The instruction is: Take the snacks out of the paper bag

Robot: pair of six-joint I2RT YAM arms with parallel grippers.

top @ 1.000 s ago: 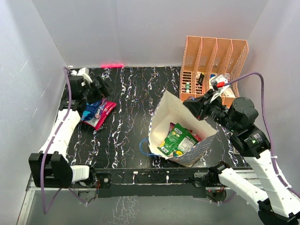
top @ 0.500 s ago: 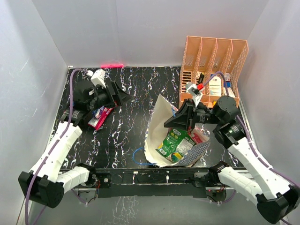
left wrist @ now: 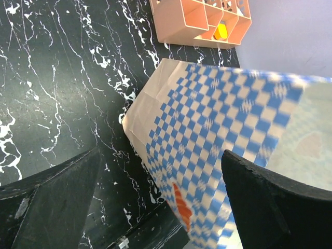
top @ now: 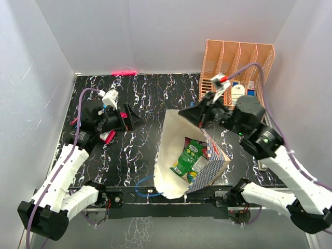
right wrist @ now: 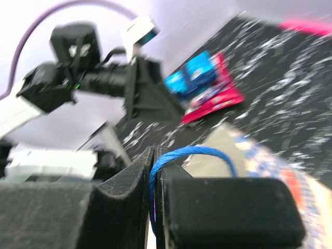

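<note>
The blue-and-white checkered paper bag [top: 207,168] stands near the table's front, its cream mouth [top: 174,150] facing left and up. A green snack packet [top: 189,155] lies inside it. My right gripper [top: 199,115] is above the bag's far rim, shut on the bag's blue cord handle [right wrist: 192,153]. My left gripper [top: 132,118] hangs open and empty left of the bag, and its wrist view shows the checkered side [left wrist: 223,119]. A magenta snack packet with blue on it [top: 108,136] lies on the table under the left arm, the same packet [right wrist: 207,88] in the right wrist view.
A peach-orange slotted organizer [top: 236,67] stands at the back right, just behind the right arm, and shows as the organizer [left wrist: 199,21] in the left wrist view. The bag's second blue cord handle [top: 142,184] trails on the table at the front edge.
The right gripper has raised the bag's handle up and to the left, so the bag now stands taller. The left gripper has swung right, off the magenta packet, toward the bag.
</note>
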